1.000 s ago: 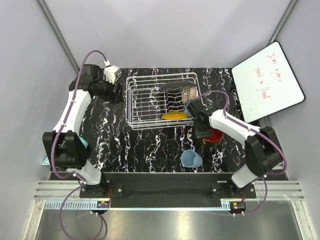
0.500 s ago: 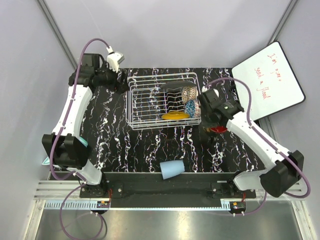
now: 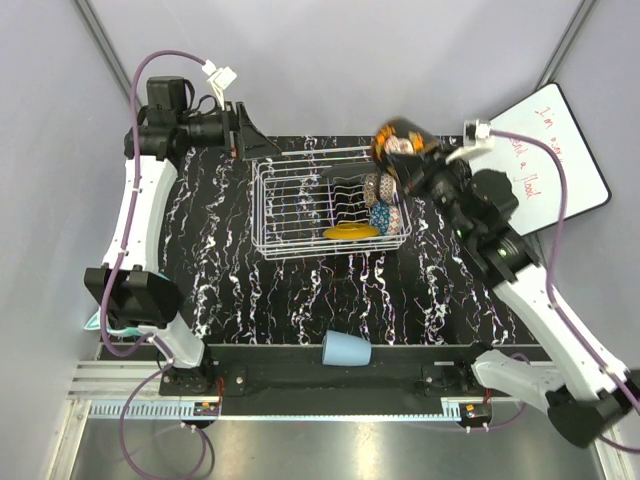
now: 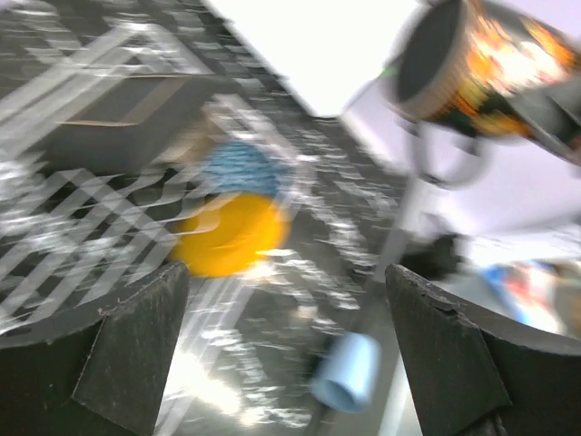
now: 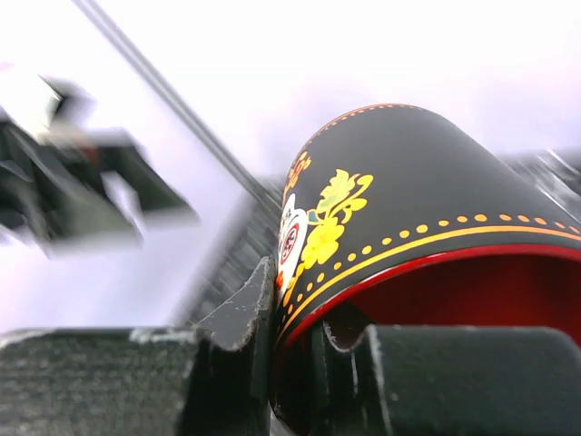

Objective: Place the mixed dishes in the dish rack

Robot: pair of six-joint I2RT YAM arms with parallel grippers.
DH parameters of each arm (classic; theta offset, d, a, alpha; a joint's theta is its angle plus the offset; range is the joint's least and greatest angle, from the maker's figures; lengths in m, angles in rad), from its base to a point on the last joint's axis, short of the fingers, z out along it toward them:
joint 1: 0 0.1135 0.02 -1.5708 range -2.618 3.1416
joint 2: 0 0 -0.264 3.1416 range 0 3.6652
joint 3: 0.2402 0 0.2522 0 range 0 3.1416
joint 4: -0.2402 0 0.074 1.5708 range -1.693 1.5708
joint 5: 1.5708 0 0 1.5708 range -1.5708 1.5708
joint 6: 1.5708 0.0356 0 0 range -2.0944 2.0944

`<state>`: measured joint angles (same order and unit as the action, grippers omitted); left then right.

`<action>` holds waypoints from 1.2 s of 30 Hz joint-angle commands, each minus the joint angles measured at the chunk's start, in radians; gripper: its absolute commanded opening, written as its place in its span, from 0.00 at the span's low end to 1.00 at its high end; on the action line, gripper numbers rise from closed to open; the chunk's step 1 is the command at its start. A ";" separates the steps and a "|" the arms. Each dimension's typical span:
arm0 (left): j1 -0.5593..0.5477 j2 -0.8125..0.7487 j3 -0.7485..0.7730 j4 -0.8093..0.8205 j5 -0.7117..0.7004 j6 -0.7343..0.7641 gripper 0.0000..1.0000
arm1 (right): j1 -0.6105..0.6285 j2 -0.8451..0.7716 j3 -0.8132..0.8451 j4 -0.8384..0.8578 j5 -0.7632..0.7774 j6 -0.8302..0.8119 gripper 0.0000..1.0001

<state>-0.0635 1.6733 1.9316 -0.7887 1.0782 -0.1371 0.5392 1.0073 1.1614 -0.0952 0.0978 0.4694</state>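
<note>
The right hand (image 3: pixel 424 166) grips the red mug (image 3: pixel 398 143) by its rim, one finger inside the red interior and the other against the dark outer wall with its yellow and orange pattern. The mug is held in the air, tipped onto its side, by the far right corner of the dish rack (image 3: pixel 258 205). The left hand (image 3: pixel 256 135) is raised near the rack's far left corner, its fingers spread wide with nothing between them.

The white wire rack stands on the black marbled counter (image 3: pixel 300 290). In its right half the dark patterned squarish plate (image 3: pixel 348 190) stands on edge, and the yellow-orange plate (image 3: pixel 350 232) sits at the near side. The pinkish-white speckled bowl (image 3: pixel 377 187) and the blue patterned bowl (image 3: pixel 381 214) are tucked against the right wall, the speckled one farther back. The light-blue cup (image 3: pixel 345 350) lies on its side at the near edge of the counter, well apart from the rack. A white board with red writing (image 3: pixel 545 160) rests off the counter's far right corner
</note>
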 commanded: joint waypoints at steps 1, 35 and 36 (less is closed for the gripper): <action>-0.054 0.003 0.020 0.037 0.259 -0.176 0.92 | -0.022 0.170 0.069 0.676 -0.182 0.161 0.00; -0.257 0.163 0.089 0.483 0.132 -0.510 0.90 | -0.117 0.620 0.241 1.215 -0.454 0.822 0.00; -0.257 0.167 0.089 0.486 0.126 -0.510 0.90 | -0.117 0.623 0.235 1.218 -0.454 0.833 0.00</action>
<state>-0.3031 1.8366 1.9644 -0.4053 1.2274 -0.5789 0.4252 1.6516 1.3056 0.9020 -0.3389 1.2350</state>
